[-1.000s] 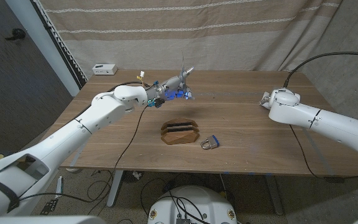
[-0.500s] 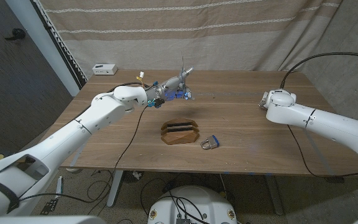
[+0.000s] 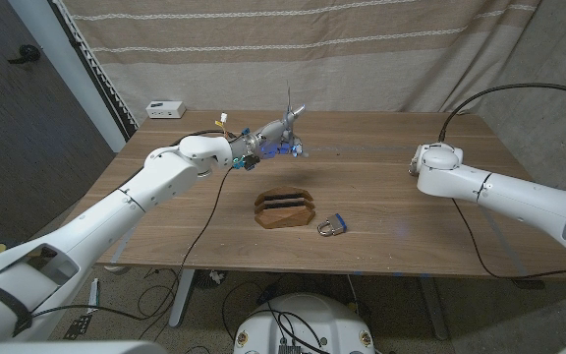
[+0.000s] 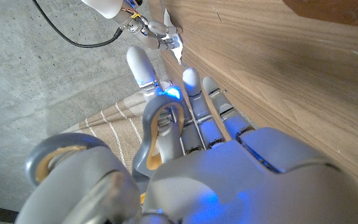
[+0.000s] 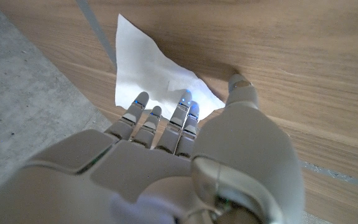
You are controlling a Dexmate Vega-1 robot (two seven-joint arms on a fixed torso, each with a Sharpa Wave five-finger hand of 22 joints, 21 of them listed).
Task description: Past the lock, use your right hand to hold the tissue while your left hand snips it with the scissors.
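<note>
My left hand (image 3: 271,140) grips the scissors (image 3: 290,110) above the far middle of the table, blades pointing up. In the left wrist view the grey handle loop of the scissors (image 4: 160,127) sits among the fingers of that hand (image 4: 241,168). My right hand (image 3: 422,157) hovers over the right side of the table, past the padlock (image 3: 332,226). In the right wrist view a white tissue (image 5: 145,68) lies on the wood under that hand's open fingers. From the left wrist, the right hand (image 4: 154,32) over the tissue (image 4: 177,48) shows far off.
A wooden holder (image 3: 285,208) with two slots lies mid-table, the blue-bodied padlock just to its right. A small white box (image 3: 165,108) sits at the far left corner. A curtain hangs behind the table (image 3: 381,246). A black cable loops over my right arm.
My right arm has drifted a little toward the table's middle. The left hand and scissors have stayed in place.
</note>
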